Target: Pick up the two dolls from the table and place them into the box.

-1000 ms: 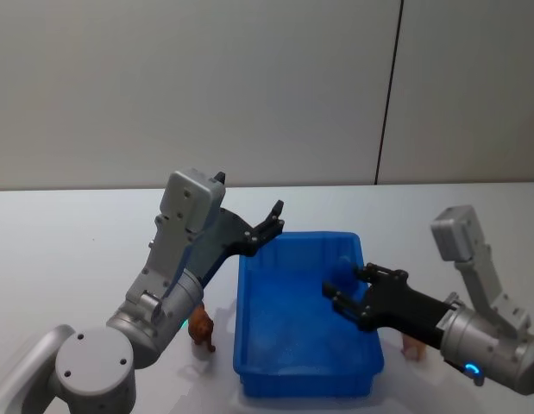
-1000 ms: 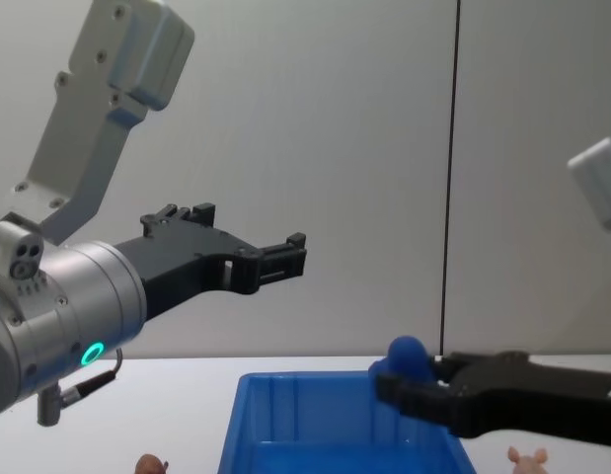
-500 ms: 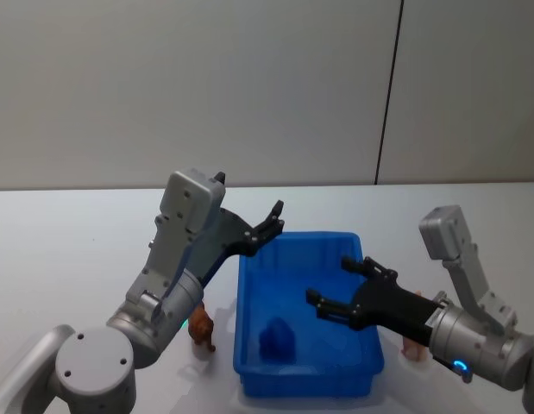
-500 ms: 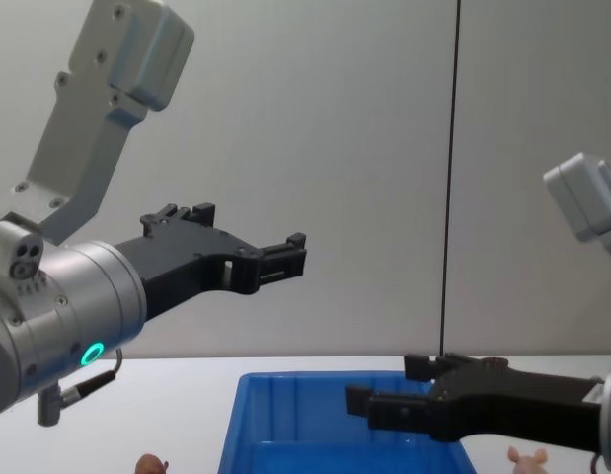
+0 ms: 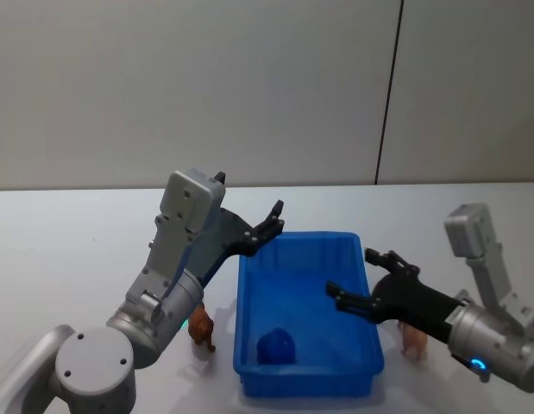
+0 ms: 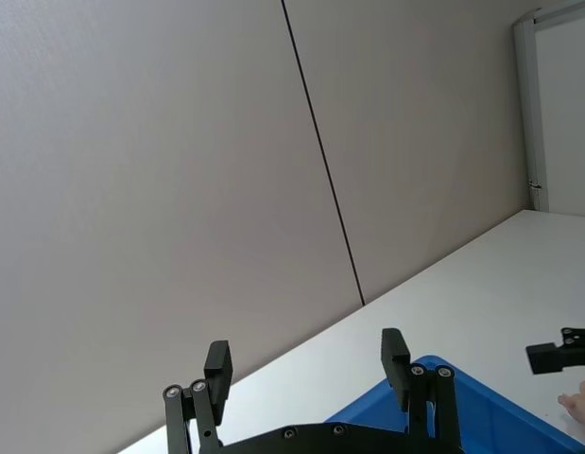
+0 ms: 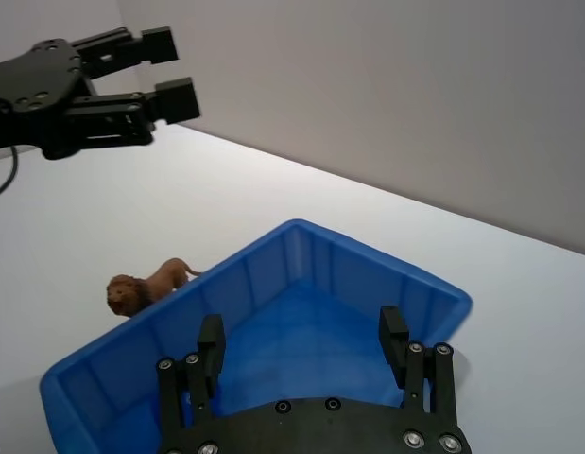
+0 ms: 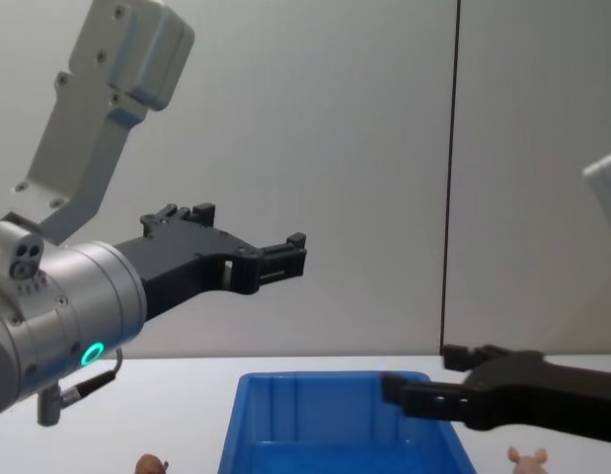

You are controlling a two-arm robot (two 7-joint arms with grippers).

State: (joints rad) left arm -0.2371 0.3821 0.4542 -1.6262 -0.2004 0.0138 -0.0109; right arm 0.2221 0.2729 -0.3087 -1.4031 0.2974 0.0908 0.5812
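Head view — blue lump (image 5: 276,347) in box (image 5: 306,380); right wrist view — brown doll (image 7: 141,287) outside

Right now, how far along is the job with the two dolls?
Done: nothing; no doll is in the blue box, just a small blue object. In hand: nothing; left gripper and right gripper hang open above it. Left: brown doll and pink doll stand on the table beside it.

box (image 5: 305,385): bright blue, open, upright on table (image 5: 68,241).
brown doll (image 5: 200,329): lion, standing just left of box.
pink doll (image 5: 413,342): just right of box, partly hidden.
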